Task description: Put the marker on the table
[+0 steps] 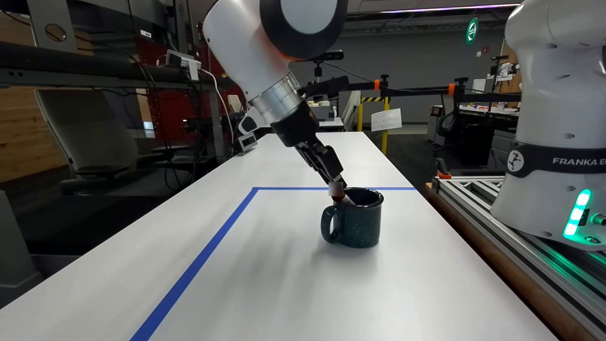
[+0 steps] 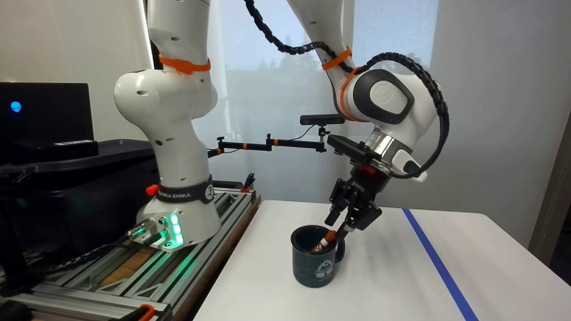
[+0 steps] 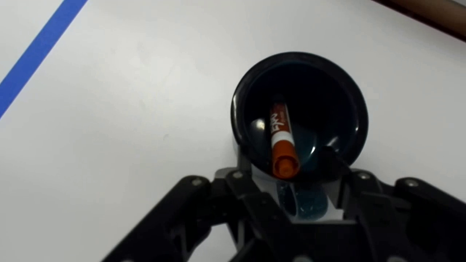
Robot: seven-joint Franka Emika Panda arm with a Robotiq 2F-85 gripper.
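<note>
The marker [image 3: 282, 138] leans in the mug [image 2: 308, 267], cap [image 3: 284, 153] up toward the handle [image 3: 313, 203]. The gripper [image 3: 286, 156] is part open, jaws on either side of the cap, nothing held. Prob. best: square up on the cap, squeeze gently, then draw out along the marker's tilt w/o dragging the mug (a snag could tip it), & lay the marker flat on the table [image 1: 265, 293]. Grip depth re the cap is hard to tell, so go slow.
</note>
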